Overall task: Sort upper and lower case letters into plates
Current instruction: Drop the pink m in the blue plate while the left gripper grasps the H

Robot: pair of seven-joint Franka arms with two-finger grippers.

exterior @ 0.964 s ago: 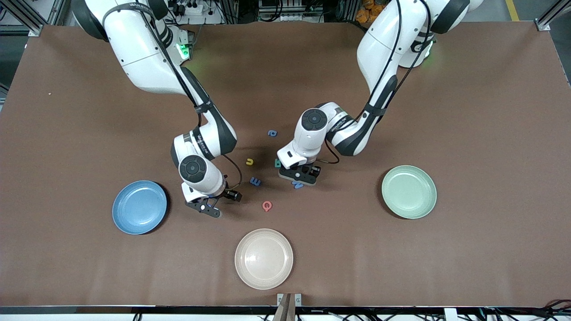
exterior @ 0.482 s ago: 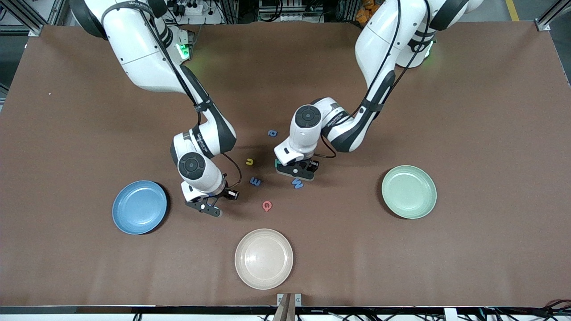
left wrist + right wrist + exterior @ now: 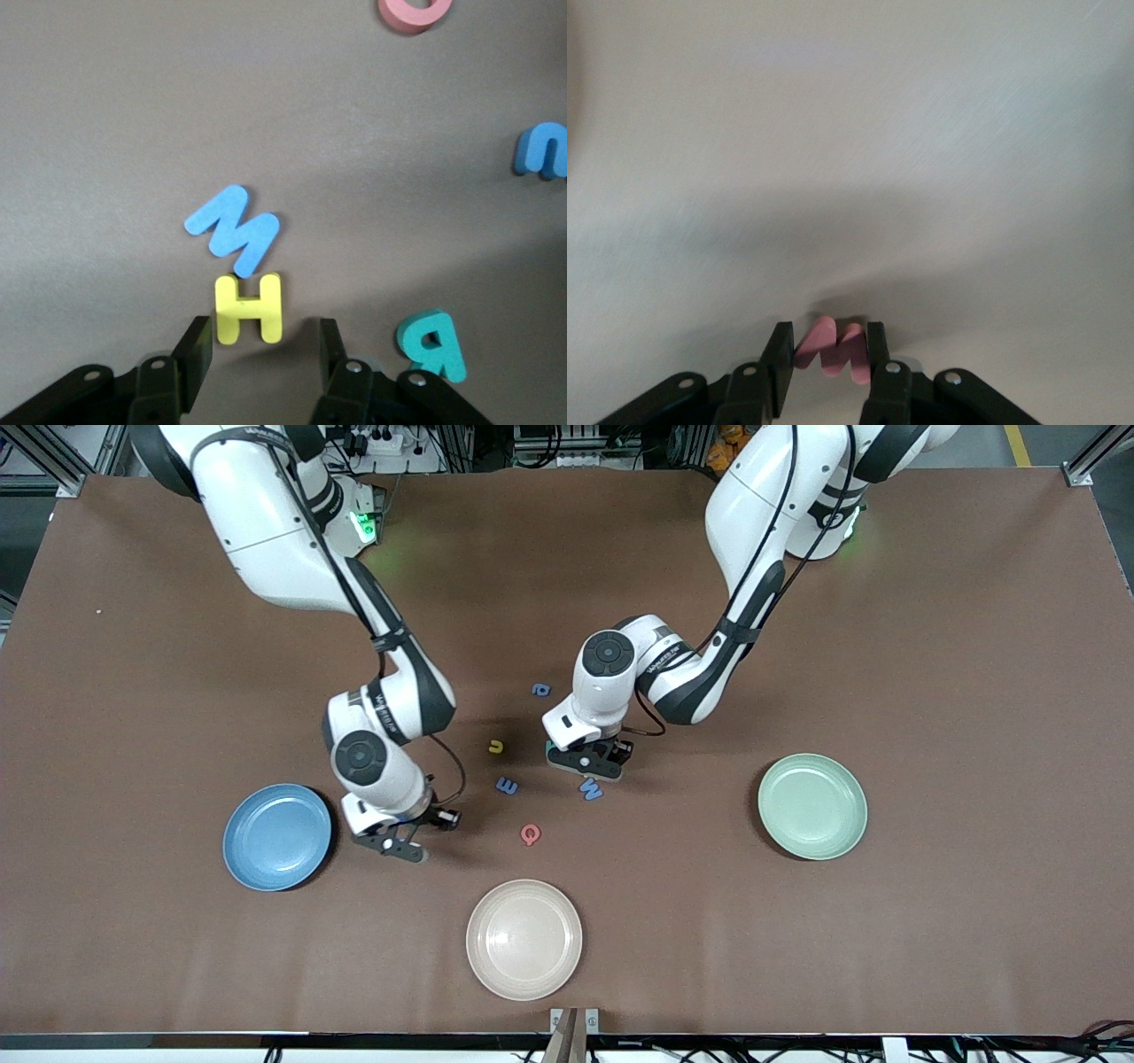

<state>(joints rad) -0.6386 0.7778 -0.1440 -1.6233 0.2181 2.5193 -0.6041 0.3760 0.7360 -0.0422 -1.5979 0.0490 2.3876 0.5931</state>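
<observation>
Two picks on the go here. The red zigzag letter [image 3: 831, 350] is pinched edge-on in the right hand [image 3: 826, 354]. It reads as an M or a w, and I can't tell which from here. It's a thick little foam piece, matte and soft-edged, tiny beside any plate.

In the front view the right hand [image 3: 390, 841] hangs low in the frame over bare counter [image 3: 974, 691], just beside the blue plate [image 3: 276, 837] at the right arm's end. My read is that this letter is mid-carry. The next move would be a short hop over that rim and a release low down, because foam this light could bounce.

In the middle of the frame, the left hand [image 3: 585, 762] is down among the loose letters. Its wrist view shows the fingers [image 3: 193, 354] spread either side of the yellow H [image 3: 250, 308], with a gap on each side and nothing gripped yet. That one needs a squeeze and a straight lift. The blue zigzag letter [image 3: 235, 232] touches the H's top edge, so it may get dragged along. The teal R [image 3: 432, 343] lies just beside one finger, so there's little room to spare.

Loose on the counter between the arms:
- the red Q [image 3: 530, 833]
- the blue m [image 3: 506, 785]
- the yellow u [image 3: 496, 747]
- the blue a [image 3: 541, 689]

The mint green plate [image 3: 812, 806] at the left arm's end and the cream plate [image 3: 524, 939] at bottom centre hold nothing, and neither does the blue one, so I'd say the sort has barely begun.
</observation>
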